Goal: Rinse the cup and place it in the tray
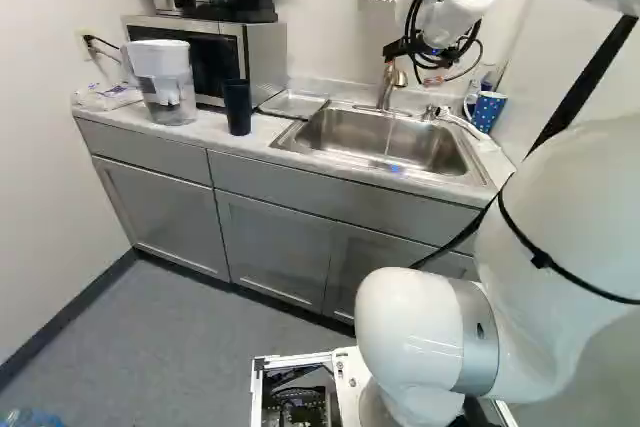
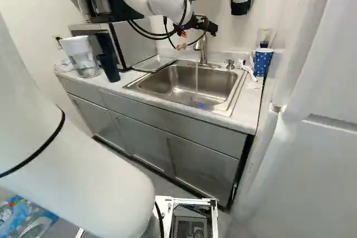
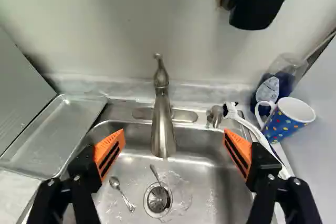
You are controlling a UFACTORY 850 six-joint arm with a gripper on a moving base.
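Left base view: the sink [image 1: 350,137] is the reference point. On the desk [image 1: 212,130], the tray [image 1: 290,104] lies just left of the sink; the black cup [image 1: 238,107] stands upright farther left of the sink. The faucet [image 1: 387,87] rises behind the sink, with a stream falling into it.

Right base view: the mug [image 2: 263,62] stands right of the sink. I cannot tell which vessel is the specified cup.

Wrist view: my end effector [image 3: 174,136] is above the sink, fingers wide apart, nothing clamped. I judge the step to be rinse preparation, water running. Next: confirm the cup, move clear of the sink's fittings, then align and grip.
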